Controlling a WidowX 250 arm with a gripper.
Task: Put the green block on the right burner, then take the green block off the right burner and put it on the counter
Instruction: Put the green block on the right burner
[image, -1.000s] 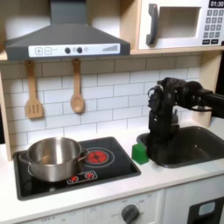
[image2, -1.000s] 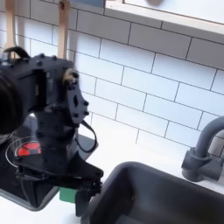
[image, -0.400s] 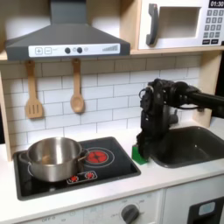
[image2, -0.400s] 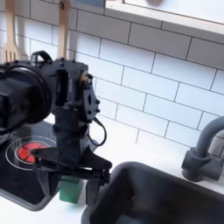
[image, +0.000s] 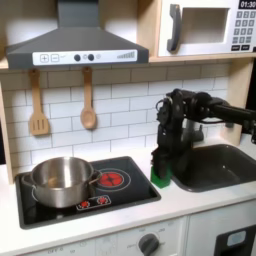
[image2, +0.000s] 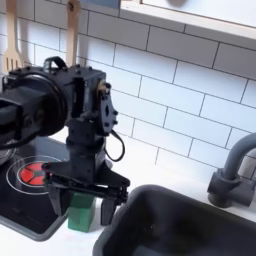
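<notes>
Fingers (image2: 104, 208) of the gripper (image2: 84, 210) stood apart on both sides of the green block (image2: 81, 210), not clearly pressing it. It rested on the counter (image2: 45, 245), between stove panel (image2: 18, 205) and sink (image2: 190, 225).

green block (image2: 82, 211) upright on white counter (image: 130, 212) (beside stove panel), right burner (image: 110, 180) bare

In the first exterior view, the steel pot (image: 60, 181) blocks the left half of the stove panel (image: 135, 187), while the right burner (image: 110, 179) at centre lies bare and reachable from above. The arm (image: 172, 125) stands over the counter strip (image: 205, 196) between stove and sink (image: 215, 165). Hanging utensils (image: 88, 98) crowd the upper left.
</notes>
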